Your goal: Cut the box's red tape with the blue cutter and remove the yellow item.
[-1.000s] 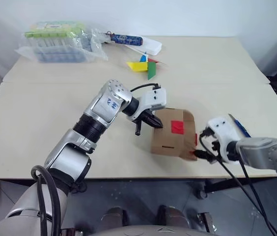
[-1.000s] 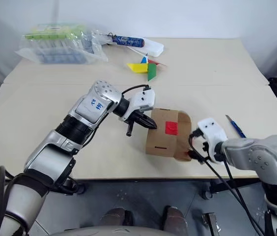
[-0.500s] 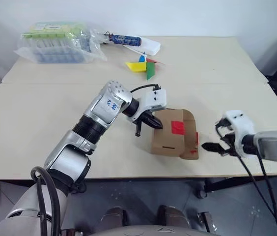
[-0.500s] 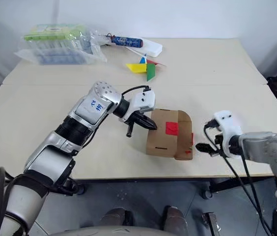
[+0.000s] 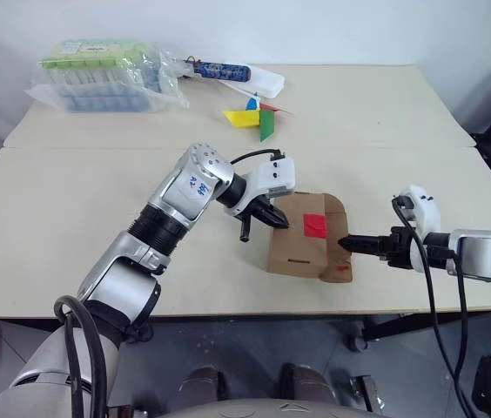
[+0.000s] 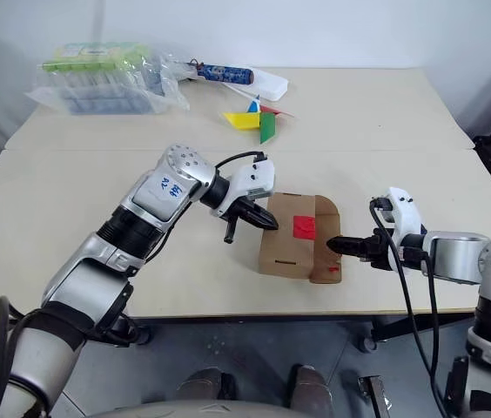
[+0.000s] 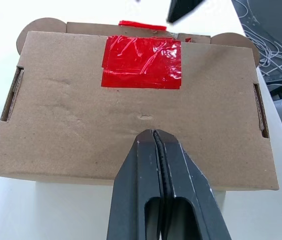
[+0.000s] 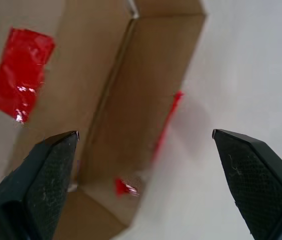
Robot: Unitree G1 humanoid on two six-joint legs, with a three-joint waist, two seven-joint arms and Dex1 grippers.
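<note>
Brown and made of bumpy cardboard, the small box [image 5: 308, 236] sits near the front edge of the pale table [image 5: 71, 218], between the two arms. A shiny square of red tape [image 7: 141, 62] is stuck on its top, and a bit of it folds over the side that faces the right arm.

The left gripper [image 5: 250, 228], with its two black fingers pressed tight together and nothing in them, rests at the box's left end. The right gripper [image 8: 143, 137] has its fingers spread wide apart and points at the taped flap, very close to it. I cannot tell if it touches.

The box looks light and a bit bendy, so I think it could slide or dent if pushed hard. Holding it by its stiff edges seems best, away from the tape.

Far back lie a paper pinwheel [image 5: 252, 117], a dark blue tube [image 5: 221, 69] and a clear plastic pack [image 5: 102, 74].
</note>
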